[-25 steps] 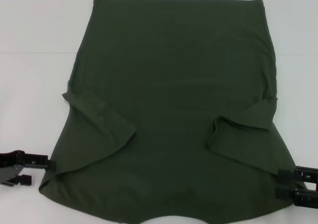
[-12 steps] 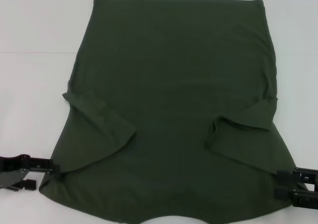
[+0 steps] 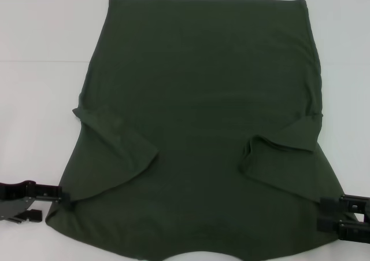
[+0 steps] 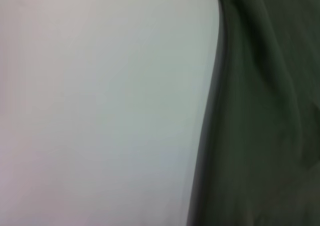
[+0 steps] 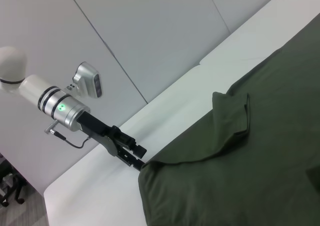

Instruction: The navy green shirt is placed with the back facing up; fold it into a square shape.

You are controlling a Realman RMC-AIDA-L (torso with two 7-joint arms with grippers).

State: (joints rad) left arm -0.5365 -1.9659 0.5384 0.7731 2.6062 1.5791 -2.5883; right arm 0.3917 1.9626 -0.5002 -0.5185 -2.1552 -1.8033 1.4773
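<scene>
The navy green shirt [image 3: 196, 99] lies flat on the white table [image 3: 34, 99], plain side up, with both sleeves folded inward over the body. My left gripper [image 3: 55, 206] is at the shirt's near left corner with its jaws apart, the upper finger touching the cloth edge. The right wrist view shows this gripper [image 5: 138, 158] at the corner of the shirt [image 5: 240, 176]. My right gripper [image 3: 321, 214] is at the near right edge with its jaws apart above the cloth. The left wrist view shows only the shirt's edge [image 4: 265, 110] on the table.
The shirt takes up most of the table's middle, with bare white surface to its left and right [image 3: 347, 70]. Grey wall panels [image 5: 150, 30] stand behind the table's left side. A chair base [image 5: 10, 191] stands on the floor beyond it.
My left gripper has moved down slightly at the shirt's near left corner. My right gripper has stayed at the near right edge. The shirt has not moved.
</scene>
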